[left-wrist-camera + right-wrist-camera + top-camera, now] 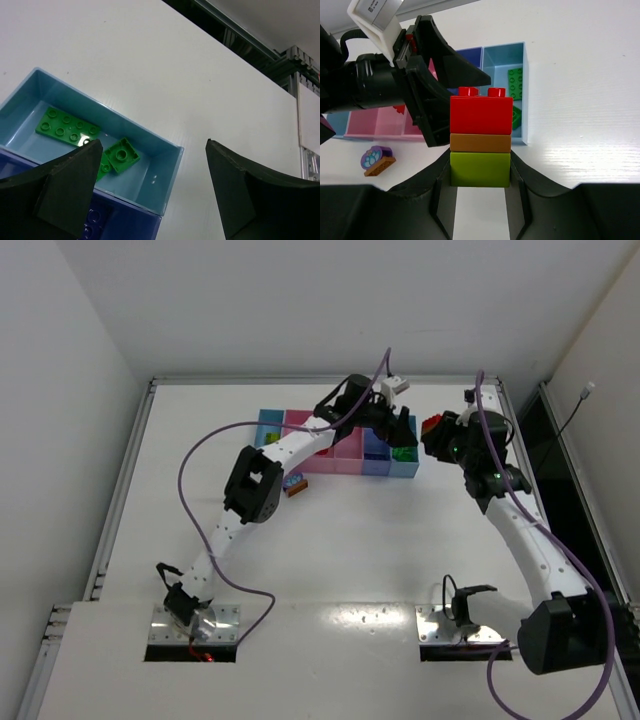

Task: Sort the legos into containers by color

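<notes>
The row of containers lies at the table's far middle. My left gripper hovers open and empty over its right end. In the left wrist view that gripper is above the light blue end bin, which holds a flat green lego and a small green one. A blue lego lies in the neighbouring blue bin. My right gripper, just right of the bins, is shut on a stack of a red lego, a brown one and a lime-green one.
A loose purple and brown lego piece lies on the table in front of the pink bins, also in the right wrist view. The left arm's gripper is close to the left of the held stack. The table's right rail is near the right arm.
</notes>
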`<act>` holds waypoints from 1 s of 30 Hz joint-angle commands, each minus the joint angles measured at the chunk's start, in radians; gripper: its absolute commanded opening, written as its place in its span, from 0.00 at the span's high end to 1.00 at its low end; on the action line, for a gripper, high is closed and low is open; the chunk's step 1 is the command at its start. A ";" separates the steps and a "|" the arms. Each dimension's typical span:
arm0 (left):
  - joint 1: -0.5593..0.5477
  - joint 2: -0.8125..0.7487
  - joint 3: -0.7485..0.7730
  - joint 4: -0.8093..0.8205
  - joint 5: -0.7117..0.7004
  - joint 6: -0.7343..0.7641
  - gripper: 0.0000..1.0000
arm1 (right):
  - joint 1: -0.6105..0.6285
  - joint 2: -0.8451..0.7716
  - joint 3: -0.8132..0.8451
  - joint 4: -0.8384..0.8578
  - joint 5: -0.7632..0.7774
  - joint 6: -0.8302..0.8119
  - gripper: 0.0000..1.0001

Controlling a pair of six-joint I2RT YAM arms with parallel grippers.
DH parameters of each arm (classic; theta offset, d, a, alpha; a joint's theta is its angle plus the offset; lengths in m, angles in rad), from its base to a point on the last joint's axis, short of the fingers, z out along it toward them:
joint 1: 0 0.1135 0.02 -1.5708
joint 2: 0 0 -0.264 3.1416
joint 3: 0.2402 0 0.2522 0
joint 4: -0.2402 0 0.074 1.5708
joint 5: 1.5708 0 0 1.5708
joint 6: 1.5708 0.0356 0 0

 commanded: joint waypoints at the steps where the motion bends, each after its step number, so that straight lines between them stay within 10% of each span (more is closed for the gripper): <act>1: 0.025 -0.094 0.014 0.068 -0.040 -0.022 0.09 | -0.006 -0.001 0.039 0.047 -0.021 -0.032 1.00; 9: 0.227 -0.376 -0.201 0.057 0.001 -0.049 0.17 | -0.046 -0.133 -0.054 0.061 -0.275 -0.257 1.00; 15: 0.365 -0.525 -0.364 0.132 0.482 -0.143 0.18 | -0.069 0.013 -0.047 0.148 -0.907 -0.287 1.00; 18: 0.376 -0.600 -0.538 0.500 0.689 -0.329 0.18 | -0.069 0.237 0.055 0.137 -1.267 -0.265 1.00; 27: 0.323 -0.632 -0.830 1.683 0.832 -1.311 0.26 | -0.035 0.494 0.393 0.075 -1.489 -0.183 1.00; 30: 0.311 -0.622 -0.830 1.637 0.841 -1.268 0.25 | -0.015 0.516 0.415 0.084 -1.509 -0.173 1.00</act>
